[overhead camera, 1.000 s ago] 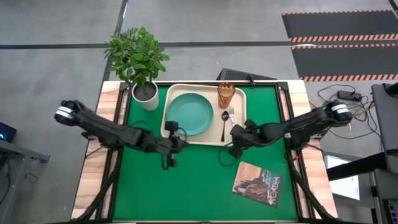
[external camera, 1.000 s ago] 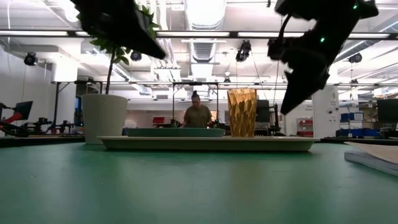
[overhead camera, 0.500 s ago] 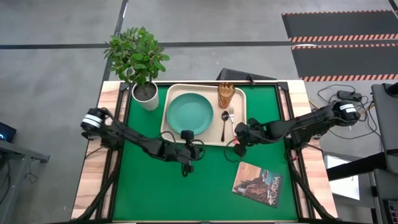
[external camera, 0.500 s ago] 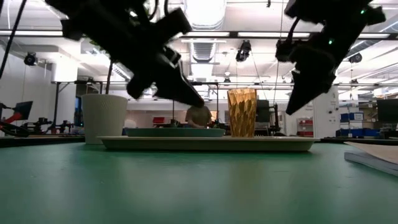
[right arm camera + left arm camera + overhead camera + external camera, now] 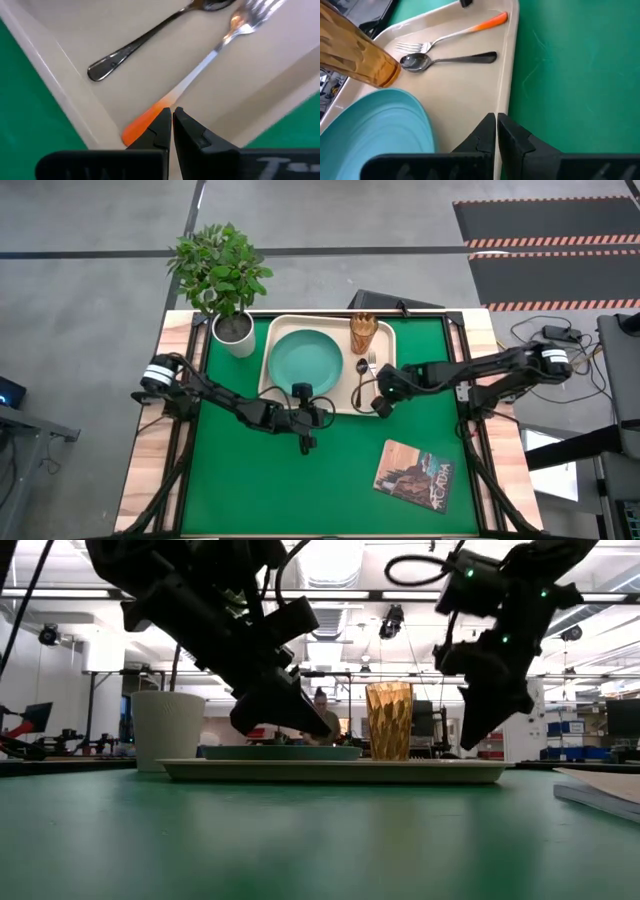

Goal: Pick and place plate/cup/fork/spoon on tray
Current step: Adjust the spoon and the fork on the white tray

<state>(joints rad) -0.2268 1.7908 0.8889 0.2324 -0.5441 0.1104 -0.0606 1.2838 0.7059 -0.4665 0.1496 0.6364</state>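
Observation:
The cream tray [image 5: 280, 395] lies at the table's far middle. In it are the teal plate [image 5: 305, 363], the amber cup [image 5: 362, 332], the dark spoon [image 5: 361, 380] and the orange-handled fork [image 5: 371, 366], which also shows in the right wrist view [image 5: 200, 70]. My right gripper [image 5: 171, 116] is shut and empty. It hangs over the fork's orange handle end [image 5: 142, 122] at the tray's near right corner; the low view [image 5: 468, 745] shows it above the tray. My left gripper [image 5: 496, 120] is shut and empty, just above the tray's near rim [image 5: 506, 100] beside the plate.
A white pot with a green plant [image 5: 233, 330] stands left of the tray. A brown-covered book [image 5: 415, 475] lies on the green mat at the near right. A person [image 5: 318, 725] stands in the room behind the table.
My left gripper has gone toward the table's right edge and down, and is now at the tray's near rim by the plate. My right gripper has gone toward the far edge and down, and is now over the fork's handle. The things in the tray have stayed put.

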